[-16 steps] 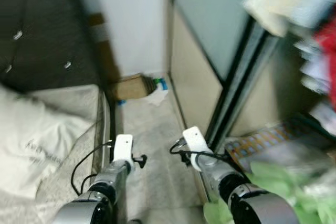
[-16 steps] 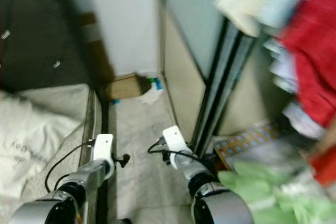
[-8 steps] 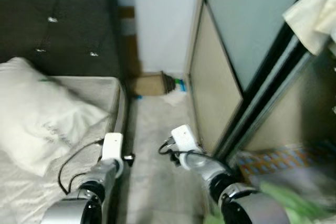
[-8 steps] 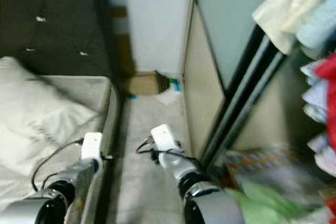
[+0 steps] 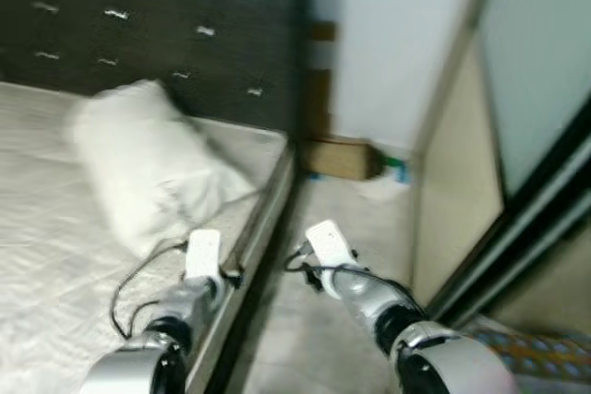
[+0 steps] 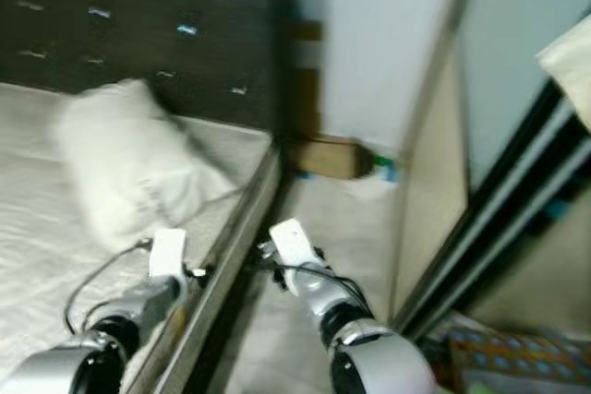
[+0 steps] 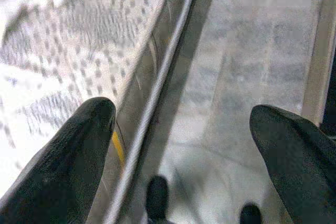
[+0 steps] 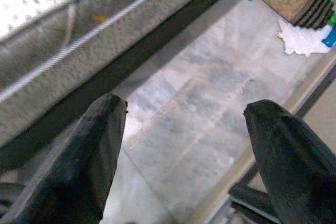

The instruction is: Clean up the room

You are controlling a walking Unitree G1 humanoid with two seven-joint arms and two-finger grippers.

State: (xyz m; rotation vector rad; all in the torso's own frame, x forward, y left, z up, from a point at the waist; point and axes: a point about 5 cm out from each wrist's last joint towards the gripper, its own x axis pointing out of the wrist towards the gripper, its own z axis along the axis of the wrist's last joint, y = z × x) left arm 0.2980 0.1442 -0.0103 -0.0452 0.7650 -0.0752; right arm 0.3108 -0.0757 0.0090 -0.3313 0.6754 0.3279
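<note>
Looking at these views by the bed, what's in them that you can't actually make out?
- Pillow: head views, motion blur hides any print on it.
- Cardboard box: head views blurred; right wrist view cuts it off at the edge, contents unseen.
- Green and blue items beside the box: too small and blurred to identify.
- White scrap on the floor: paper or cloth, unclear.
- Patterned item: cut off by the picture corner.
</note>
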